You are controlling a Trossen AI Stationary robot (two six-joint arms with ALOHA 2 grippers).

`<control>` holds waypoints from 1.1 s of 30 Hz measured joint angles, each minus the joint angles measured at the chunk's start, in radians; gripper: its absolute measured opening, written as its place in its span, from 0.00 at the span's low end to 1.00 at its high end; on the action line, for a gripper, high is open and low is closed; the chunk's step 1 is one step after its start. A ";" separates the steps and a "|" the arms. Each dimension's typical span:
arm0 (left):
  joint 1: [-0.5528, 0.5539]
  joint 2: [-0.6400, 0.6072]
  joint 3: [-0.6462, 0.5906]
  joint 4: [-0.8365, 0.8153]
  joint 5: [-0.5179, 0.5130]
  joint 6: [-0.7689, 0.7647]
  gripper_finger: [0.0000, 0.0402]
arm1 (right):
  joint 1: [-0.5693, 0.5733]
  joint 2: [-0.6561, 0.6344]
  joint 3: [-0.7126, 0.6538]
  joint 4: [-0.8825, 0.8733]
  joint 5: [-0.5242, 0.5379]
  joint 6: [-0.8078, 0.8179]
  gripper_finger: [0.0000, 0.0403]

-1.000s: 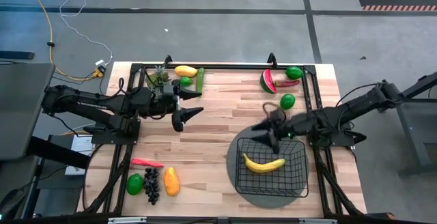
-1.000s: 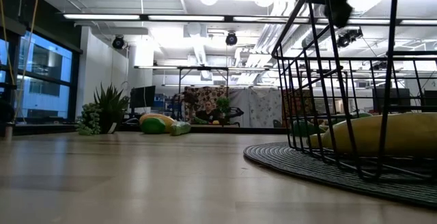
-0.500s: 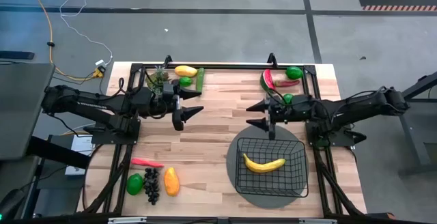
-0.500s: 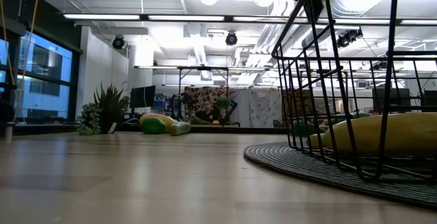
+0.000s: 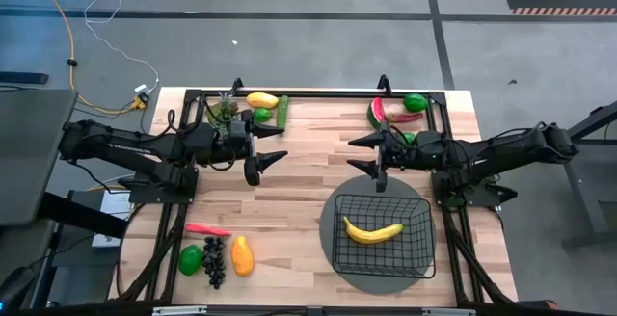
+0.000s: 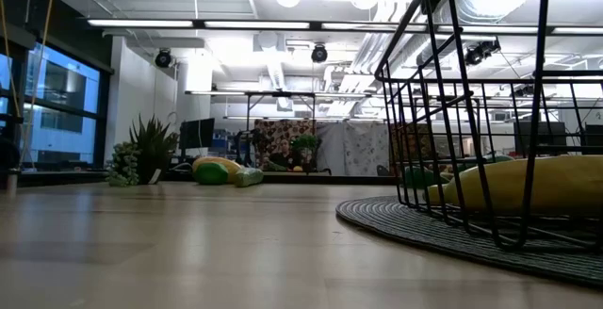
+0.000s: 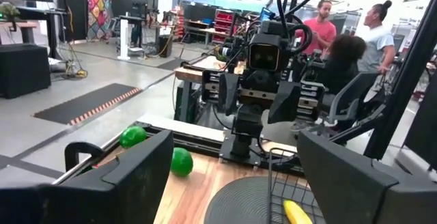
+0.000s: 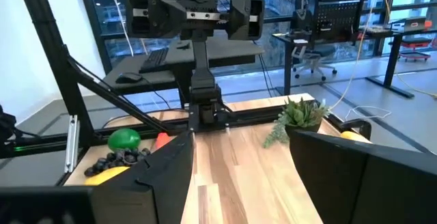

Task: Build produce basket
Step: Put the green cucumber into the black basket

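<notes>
We see the wooden table (image 5: 299, 176) carrying the basket (image 5: 383, 231) on a round grey mat (image 5: 342, 258) at the near right, with only the banana (image 5: 373, 231) inside, while the other produce lies along the far edge and the near-left corner. Our right gripper (image 5: 366, 155) hovers fingers apart, empty, just beyond the basket's far rim; our left gripper (image 5: 262, 159) waits likewise spread and empty, left of centre.

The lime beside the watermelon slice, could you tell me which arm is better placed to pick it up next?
Probably the right: the open right gripper hovers just beside that lime, while the left gripper waits across the table.
</notes>
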 joint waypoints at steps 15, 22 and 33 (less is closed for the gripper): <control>0.000 0.000 0.000 0.000 0.019 0.027 0.75 | 0.000 0.000 0.001 0.022 0.001 0.000 0.56; 0.000 0.000 0.000 0.000 0.004 0.027 0.75 | 0.000 0.000 0.001 0.023 0.001 0.000 0.56; 0.000 0.000 0.000 0.000 -0.026 0.000 0.75 | 0.000 0.000 0.001 0.022 0.001 0.000 0.56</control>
